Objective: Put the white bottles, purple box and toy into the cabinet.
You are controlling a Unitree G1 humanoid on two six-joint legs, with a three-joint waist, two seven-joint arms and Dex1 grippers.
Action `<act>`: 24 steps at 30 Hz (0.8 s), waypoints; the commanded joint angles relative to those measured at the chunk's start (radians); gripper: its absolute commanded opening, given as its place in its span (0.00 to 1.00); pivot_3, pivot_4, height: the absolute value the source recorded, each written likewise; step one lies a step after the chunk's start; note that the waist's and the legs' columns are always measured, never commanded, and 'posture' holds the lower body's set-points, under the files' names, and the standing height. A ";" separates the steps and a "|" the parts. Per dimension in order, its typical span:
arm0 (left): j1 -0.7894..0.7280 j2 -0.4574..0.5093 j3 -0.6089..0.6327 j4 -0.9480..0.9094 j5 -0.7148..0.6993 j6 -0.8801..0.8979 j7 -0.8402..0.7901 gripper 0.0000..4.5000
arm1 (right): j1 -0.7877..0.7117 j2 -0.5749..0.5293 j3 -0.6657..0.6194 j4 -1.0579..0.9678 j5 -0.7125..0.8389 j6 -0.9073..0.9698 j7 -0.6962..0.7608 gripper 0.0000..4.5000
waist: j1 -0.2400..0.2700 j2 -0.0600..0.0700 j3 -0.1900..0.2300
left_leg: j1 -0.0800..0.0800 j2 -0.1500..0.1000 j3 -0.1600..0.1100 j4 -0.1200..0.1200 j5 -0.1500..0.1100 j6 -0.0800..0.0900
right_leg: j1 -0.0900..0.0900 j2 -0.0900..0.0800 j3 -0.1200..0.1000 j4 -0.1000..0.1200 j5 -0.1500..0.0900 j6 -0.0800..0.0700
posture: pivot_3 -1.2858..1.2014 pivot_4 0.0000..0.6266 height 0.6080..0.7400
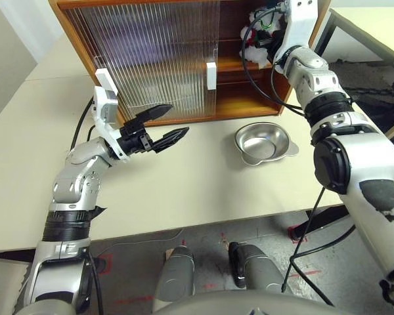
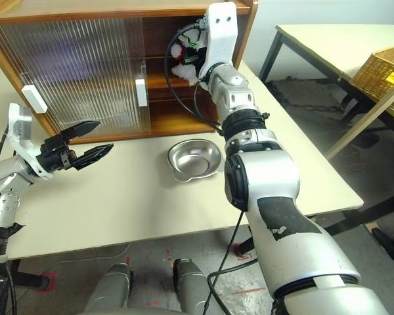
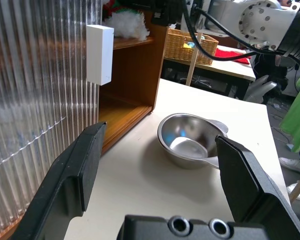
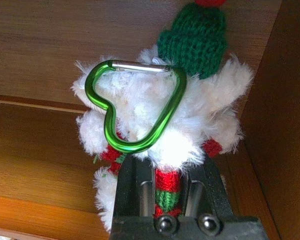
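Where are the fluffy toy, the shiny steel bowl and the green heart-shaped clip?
toy (image 4: 200,115): right wrist view, on its white fluffy body.
steel bowl (image 1: 265,142): left eye view, on the inside of the bowl.
green heart-shaped clip (image 4: 106,125): right wrist view, on the clip's green metal edge.

toy (image 4: 162,115): lower body hidden between the right fingers (image 4: 135,192), hat's red bobble cut by the frame edge | cabinet (image 1: 151,65): contents behind ribbed sliding doors (image 1: 151,59) only a blur | wicker basket (image 2: 384,72): cut off, contents unreadable
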 commanded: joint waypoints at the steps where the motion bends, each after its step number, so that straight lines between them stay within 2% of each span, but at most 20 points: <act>1: 0.016 0.009 0.011 -0.019 0.000 0.011 0.006 1.00 | -0.008 0.009 -0.015 0.045 -0.011 -0.002 -0.005 0.09 | 0.000 0.000 0.000 | 0.000 0.000 0.000 0.000 0.000 0.000 | 0.000 0.000 0.000 0.000 0.000 0.000 | 0.57 0.18 1.00; 15: 0.028 0.002 0.009 -0.053 -0.007 0.028 0.034 1.00 | -0.024 0.024 -0.017 0.085 -0.048 -0.008 -0.012 0.09 | 0.004 0.000 0.000 | 0.000 0.001 0.000 -0.002 -0.001 -0.001 | -0.001 0.000 0.000 -0.001 -0.002 -0.001 | 0.58 0.18 1.00; 19: 0.029 0.001 0.009 -0.061 -0.010 0.032 0.040 1.00 | -0.019 0.027 -0.021 0.088 -0.057 0.002 -0.016 0.37 | 0.005 0.000 0.000 | 0.000 0.001 0.000 -0.002 -0.001 -0.001 | -0.001 0.000 0.000 -0.001 -0.002 -0.002 | 0.58 0.18 1.00; 24: 0.027 -0.001 0.007 -0.059 -0.009 0.033 0.040 1.00 | -0.017 0.025 -0.026 0.086 -0.058 0.007 -0.016 0.79 | 0.007 0.000 0.000 | -0.001 0.001 0.000 -0.003 -0.001 -0.002 | -0.001 0.000 0.000 -0.001 -0.003 -0.002 | 0.57 0.18 1.00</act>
